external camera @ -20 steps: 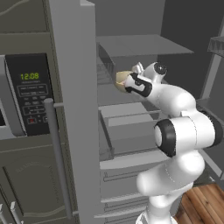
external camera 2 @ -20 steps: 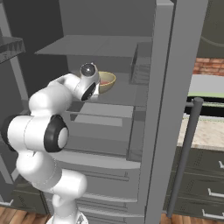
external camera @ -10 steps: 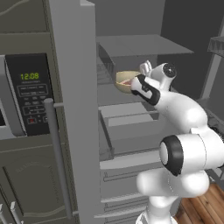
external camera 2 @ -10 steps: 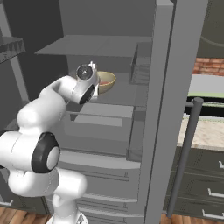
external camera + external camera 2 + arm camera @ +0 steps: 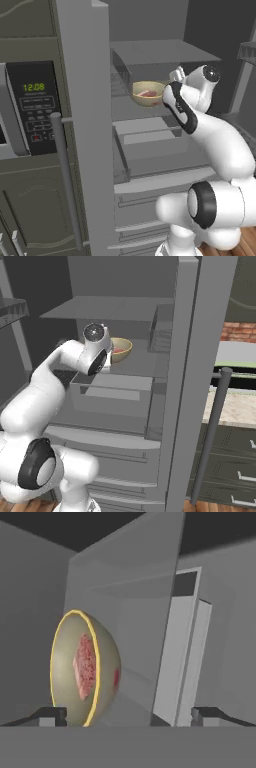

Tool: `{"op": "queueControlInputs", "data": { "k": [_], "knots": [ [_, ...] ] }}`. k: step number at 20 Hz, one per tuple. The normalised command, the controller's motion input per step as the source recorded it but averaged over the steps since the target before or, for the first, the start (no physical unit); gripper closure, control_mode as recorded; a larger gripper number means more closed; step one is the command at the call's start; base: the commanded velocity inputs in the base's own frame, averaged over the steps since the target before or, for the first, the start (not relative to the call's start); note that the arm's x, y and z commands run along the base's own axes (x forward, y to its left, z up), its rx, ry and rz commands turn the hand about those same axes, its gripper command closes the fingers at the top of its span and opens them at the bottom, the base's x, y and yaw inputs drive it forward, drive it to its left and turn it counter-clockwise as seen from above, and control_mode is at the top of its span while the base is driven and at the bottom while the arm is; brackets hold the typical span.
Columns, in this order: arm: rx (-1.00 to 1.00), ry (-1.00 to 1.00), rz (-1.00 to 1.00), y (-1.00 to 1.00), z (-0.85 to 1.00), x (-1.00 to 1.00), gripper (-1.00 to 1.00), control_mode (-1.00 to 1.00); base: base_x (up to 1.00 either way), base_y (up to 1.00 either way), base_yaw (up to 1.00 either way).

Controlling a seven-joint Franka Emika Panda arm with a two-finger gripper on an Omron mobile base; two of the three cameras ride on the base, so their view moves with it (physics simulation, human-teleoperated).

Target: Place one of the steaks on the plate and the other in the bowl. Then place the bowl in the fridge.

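One steak (image 5: 85,664) lies in the bowl (image 5: 147,93), which sits on a fridge (image 5: 187,331) shelf just ahead of the claw (image 5: 130,714). Claw spread wide, holding nothing, bowl beside one fingertip. Fridge step looks done; plate and second steak can't be checked.

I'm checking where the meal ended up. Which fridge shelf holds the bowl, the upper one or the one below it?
The lower shelf: the bowl with a steak sits on it, under the bare upper shelf and above the drawer.
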Motion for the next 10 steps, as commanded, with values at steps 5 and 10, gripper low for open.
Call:
{"op": "queueControlInputs", "data": {
  "k": [5,10],
  "knots": [
    [-0.2,0.24,0.1,-0.07,-0.11,-0.85,-1.0,-1.0,0.0,0.0,0.0],
    [-0.46,0.19,0.36,0.02,-0.18,-0.73,-1.0,-1.0,0.0,0.0,0.0]
  ]
}}
